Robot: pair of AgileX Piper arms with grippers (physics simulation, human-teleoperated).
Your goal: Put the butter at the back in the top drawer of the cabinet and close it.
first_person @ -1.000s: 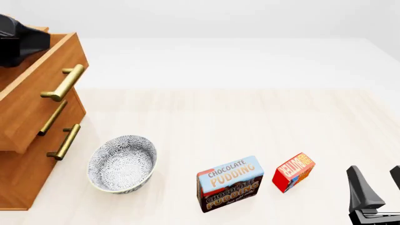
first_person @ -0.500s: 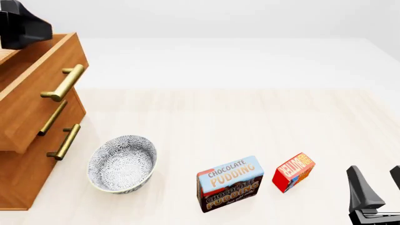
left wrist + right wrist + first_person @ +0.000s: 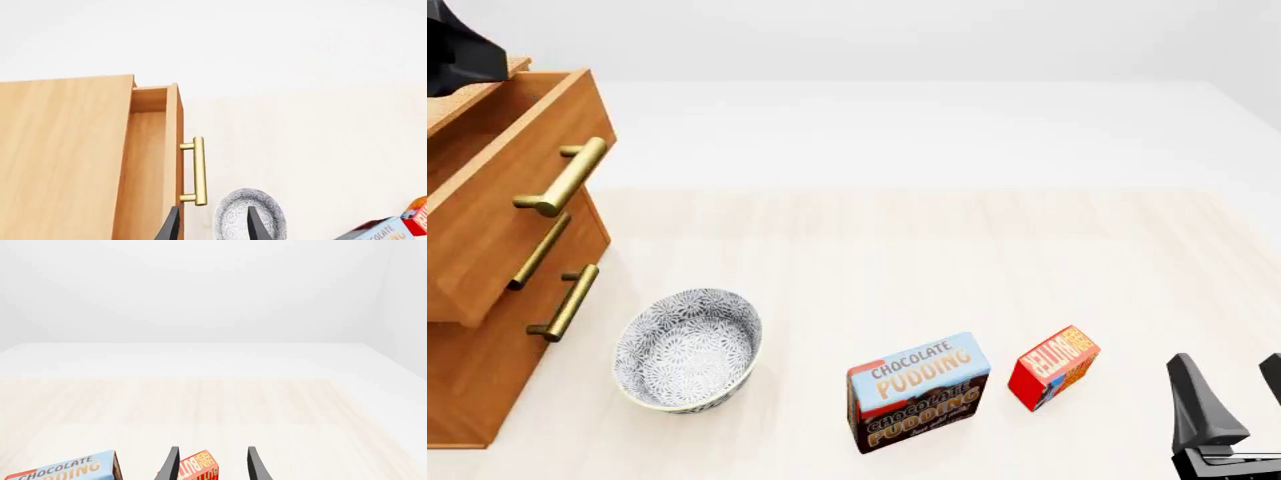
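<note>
Pale wood table (image 3: 961, 260), plain white room behind. Cabinet (image 3: 481, 370) at left edge, top drawer (image 3: 507, 210) pulled out. Patterned bowl (image 3: 687, 348) beside cabinet. Chocolate pudding box (image 3: 917, 392) near front edge; butter (image 3: 1053, 366) just beside it, upright. Left gripper (image 3: 212, 225) fingers spread, nothing held, above drawer. Right gripper (image 3: 1232, 400) at front right corner, fingers apart, empty.

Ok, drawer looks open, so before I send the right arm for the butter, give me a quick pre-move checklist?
1. top drawer pulled out of the cabinet: ok.
2. butter on the table, untouched: ok.
3. right gripper open, empty, near the butter: ok.
4. Chocolate pudding box stands apart from the butter: ok.
5. left gripper open and off the handle: ok.
6. Left arm out of the drawer's drop path: cannot tell.
</note>
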